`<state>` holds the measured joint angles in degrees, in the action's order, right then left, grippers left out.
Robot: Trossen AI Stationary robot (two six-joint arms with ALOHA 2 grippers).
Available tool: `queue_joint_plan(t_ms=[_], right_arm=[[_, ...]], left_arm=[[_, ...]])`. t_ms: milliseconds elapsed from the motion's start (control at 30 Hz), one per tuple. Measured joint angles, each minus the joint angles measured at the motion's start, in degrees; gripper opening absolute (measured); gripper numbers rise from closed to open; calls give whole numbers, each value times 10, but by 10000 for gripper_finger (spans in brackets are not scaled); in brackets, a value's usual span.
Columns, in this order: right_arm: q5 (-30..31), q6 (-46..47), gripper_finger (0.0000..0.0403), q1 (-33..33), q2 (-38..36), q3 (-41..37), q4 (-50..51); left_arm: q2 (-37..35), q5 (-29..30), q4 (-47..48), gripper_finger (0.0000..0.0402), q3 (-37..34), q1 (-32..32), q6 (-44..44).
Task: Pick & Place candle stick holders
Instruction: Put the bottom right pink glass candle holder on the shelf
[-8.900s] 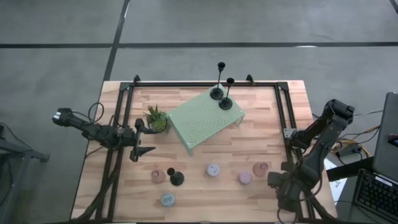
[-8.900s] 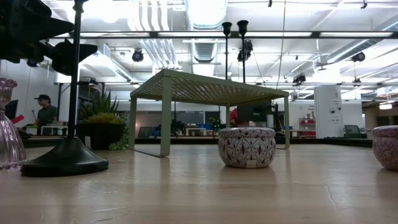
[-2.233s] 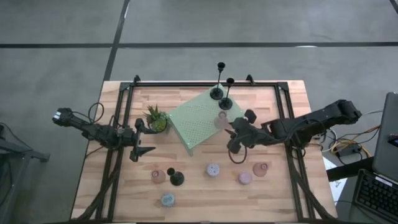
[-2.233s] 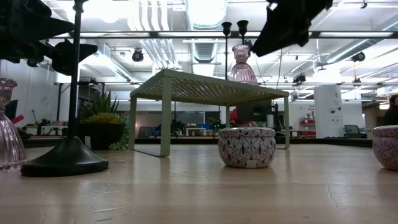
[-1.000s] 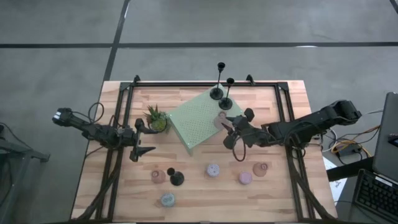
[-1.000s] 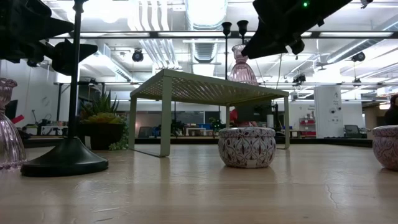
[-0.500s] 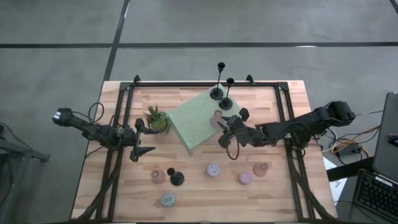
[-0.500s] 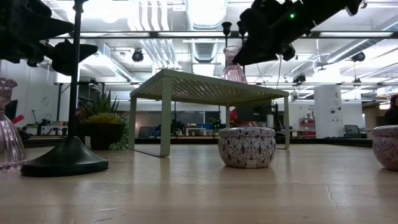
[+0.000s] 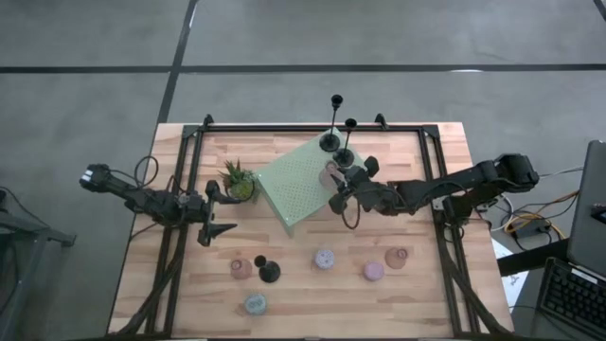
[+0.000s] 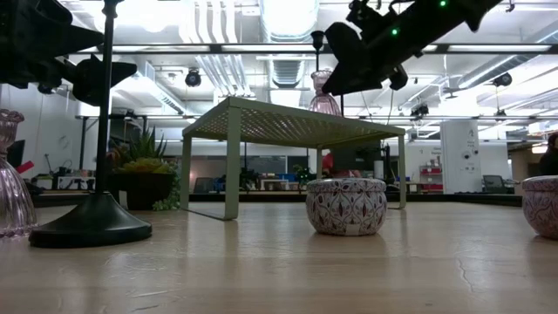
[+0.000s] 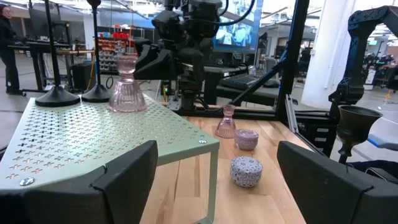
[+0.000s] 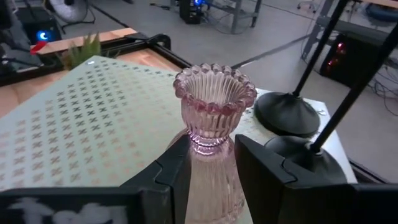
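My right gripper [image 9: 339, 189] is shut on a pinkish glass cup [image 9: 331, 174] over the pale green perforated stand [image 9: 298, 189], near two black sticks [image 9: 331, 142] [image 9: 344, 157] that stand on its far corner. My left gripper [image 9: 214, 214] hovers open and empty at the table's left. On the table near the front are a third black stick [image 9: 269, 273], two more glass cups [image 9: 240, 268] [image 9: 398, 257] and three pucks [image 9: 324, 259] [image 9: 373, 271] [image 9: 255, 303]. My right gripper pinches the cup's narrow waist [image 12: 205, 152], just under its flared scalloped bowl, between its two fingers. The fingers come from the table's right side, slanting a little down. The cup is upright, and its foot [image 11: 127, 107] looks set on the stand's top.
A small spiky green potted plant [image 9: 239, 182] stands by the stand's left end. Dark frame rails [image 9: 180, 189] run along the table's left, far and right sides. People and equipment show in the room beyond.
My right gripper has carried the pink glass cup a long way toward the table's left and far edges, over the stand and closer to the two black sticks. The cup has stayed upright. My left arm has kept still.
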<state>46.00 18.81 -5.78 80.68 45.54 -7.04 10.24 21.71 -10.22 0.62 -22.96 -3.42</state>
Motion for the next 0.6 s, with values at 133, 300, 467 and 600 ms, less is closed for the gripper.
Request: queue_joint_plan(t_ms=[133, 300, 467, 600], right_arm=[[-7, -8, 106, 15, 2, 0, -7], [-30, -13, 93, 25, 2, 0, -27], [-33, -25, 81, 35, 2, 0, -42], [-67, -24, 73, 48, 2, 0, -43]], left_arm=[[0, 0, 0, 335, 0, 0, 0], [0, 0, 0, 335, 0, 0, 0], [0, 0, 0, 335, 0, 0, 0], [0, 0, 0, 335, 0, 0, 0]])
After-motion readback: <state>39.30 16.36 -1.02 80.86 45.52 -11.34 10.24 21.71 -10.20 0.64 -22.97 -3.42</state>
